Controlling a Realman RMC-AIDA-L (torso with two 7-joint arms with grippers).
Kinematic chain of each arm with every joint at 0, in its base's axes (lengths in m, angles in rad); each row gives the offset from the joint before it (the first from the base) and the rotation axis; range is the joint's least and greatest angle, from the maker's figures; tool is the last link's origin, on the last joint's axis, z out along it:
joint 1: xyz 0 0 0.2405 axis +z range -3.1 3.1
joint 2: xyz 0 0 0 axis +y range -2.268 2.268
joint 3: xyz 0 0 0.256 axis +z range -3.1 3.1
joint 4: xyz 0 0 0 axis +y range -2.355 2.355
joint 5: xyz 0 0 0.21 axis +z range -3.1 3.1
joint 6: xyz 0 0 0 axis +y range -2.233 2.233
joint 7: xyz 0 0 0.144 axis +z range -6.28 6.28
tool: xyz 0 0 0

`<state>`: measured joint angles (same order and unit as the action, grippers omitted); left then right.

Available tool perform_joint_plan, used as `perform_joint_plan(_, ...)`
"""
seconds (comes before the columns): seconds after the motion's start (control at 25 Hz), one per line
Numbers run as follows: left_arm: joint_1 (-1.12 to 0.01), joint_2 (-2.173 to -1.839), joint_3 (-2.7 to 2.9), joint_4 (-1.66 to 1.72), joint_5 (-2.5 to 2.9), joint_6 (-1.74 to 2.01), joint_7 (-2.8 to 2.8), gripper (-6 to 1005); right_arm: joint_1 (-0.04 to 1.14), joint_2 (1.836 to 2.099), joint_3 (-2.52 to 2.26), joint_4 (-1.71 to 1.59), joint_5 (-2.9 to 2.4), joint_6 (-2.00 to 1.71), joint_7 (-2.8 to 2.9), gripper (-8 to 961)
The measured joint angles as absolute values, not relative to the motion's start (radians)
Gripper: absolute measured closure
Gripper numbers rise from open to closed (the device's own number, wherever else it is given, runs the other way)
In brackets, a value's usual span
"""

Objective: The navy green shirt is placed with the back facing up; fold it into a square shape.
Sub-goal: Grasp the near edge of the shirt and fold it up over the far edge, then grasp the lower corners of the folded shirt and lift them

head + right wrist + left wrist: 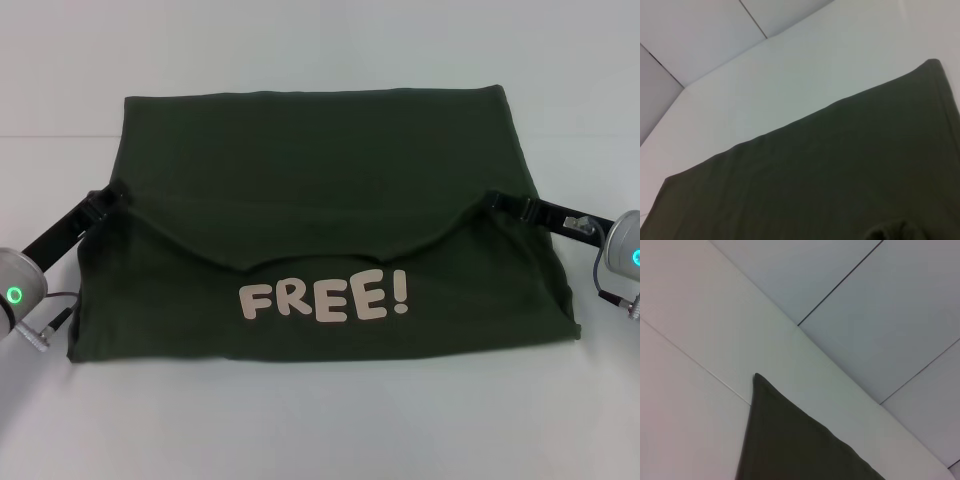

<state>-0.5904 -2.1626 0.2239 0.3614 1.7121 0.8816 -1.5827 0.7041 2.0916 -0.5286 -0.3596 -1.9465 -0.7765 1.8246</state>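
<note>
navy green shirt (320,200) half-folded between both tools.

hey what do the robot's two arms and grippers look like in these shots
Both alike in the head view: left gripper and right gripper are slim, black and finger-like, on silver-grey rounded wrist housings. Each housing has a glowing green ring light; thin grey cables trail beside them. The right one shows a small metallic fitting.

A plain white surface (300,440) carries the navy green shirt (320,160), which lies flat and partly folded across its middle, cream "FREE!" lettering (323,298) showing on the near layer, bare white on every side
</note>
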Motion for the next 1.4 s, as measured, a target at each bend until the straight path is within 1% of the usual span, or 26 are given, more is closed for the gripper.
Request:
perform_joint_plan(0.04,-0.590,-2.162,0.225,0.361,1.714,0.874,-1.583,710,0.702,2.091,-0.527,-0.360,-1.946,-0.779,1.825,651)
perform_joint_plan(0.24,-0.579,-2.157,0.233,0.360,1.719,0.900,-1.585,610,0.680,2.086,-0.520,-0.371,-1.937,-0.813,1.833,409)
perform_joint_plan(0.44,-0.531,-2.149,0.232,0.366,1.711,1.031,-1.598,511,0.617,2.073,-0.518,-0.395,-1.872,-0.924,1.833,174)
perform_joint_plan(0.56,-0.495,-2.129,0.232,0.368,1.712,1.136,-1.635,455,0.568,2.058,-0.518,-0.413,-1.837,-1.018,1.833,128)
perform_joint_plan(0.6,-0.482,-2.116,0.235,0.367,1.716,1.178,-1.653,436,0.555,2.050,-0.519,-0.414,-1.832,-1.052,1.834,113)
perform_joint_plan(0.64,-0.471,-2.106,0.242,0.366,1.721,1.211,-1.669,322,0.542,2.042,-0.520,-0.415,-1.830,-1.087,1.836,97)
perform_joint_plan(0.68,-0.448,-2.080,0.273,0.368,1.729,1.269,-1.709,207,0.530,2.032,-0.523,-0.415,-1.830,-1.121,1.839,82)
perform_joint_plan(0.72,-0.436,-2.064,0.302,0.372,1.731,1.293,-1.735,204,0.521,2.023,-0.526,-0.415,-1.833,-1.151,1.841,85)
perform_joint_plan(0.76,-0.431,-2.057,0.319,0.374,1.733,1.304,-1.752,201,0.509,2.013,-0.528,-0.416,-1.839,-1.189,1.842,89)
perform_joint_plan(0.8,-0.418,-2.034,0.368,0.381,1.735,1.329,-1.794,198,0.500,2.006,-0.529,-0.416,-1.844,-1.221,1.842,92)
perform_joint_plan(0.84,-0.410,-2.019,0.404,0.389,1.743,1.342,-1.831,195,0.489,1.997,-0.530,-0.416,-1.851,-1.258,1.841,92)
perform_joint_plan(0.88,-0.398,-1.995,0.458,0.415,1.774,1.364,-1.909,192,0.479,1.990,-0.530,-0.417,-1.857,-1.289,1.839,91)
perform_joint_plan(0.96,-0.389,-1.983,0.484,0.453,1.831,1.386,-1.984,189,0.464,1.981,-0.530,-0.422,-1.870,-1.341,1.837,90)
perform_joint_plan(1.08,-0.381,-1.973,0.484,0.541,1.970,1.432,-2.088,189,0.446,1.974,-0.530,-0.427,-1.894,-1.381,1.836,88)
perform_joint_plan(1.24,-0.388,-1.959,0.470,0.590,2.080,1.463,-2.113,189,0.440,1.973,-0.531,-0.430,-1.934,-1.386,1.829,87)
perform_joint_plan(1.4,-0.388,-1.961,0.440,0.602,2.090,1.436,-2.083,188,0.445,1.980,-0.531,-0.436,-1.965,-1.380,1.821,87)
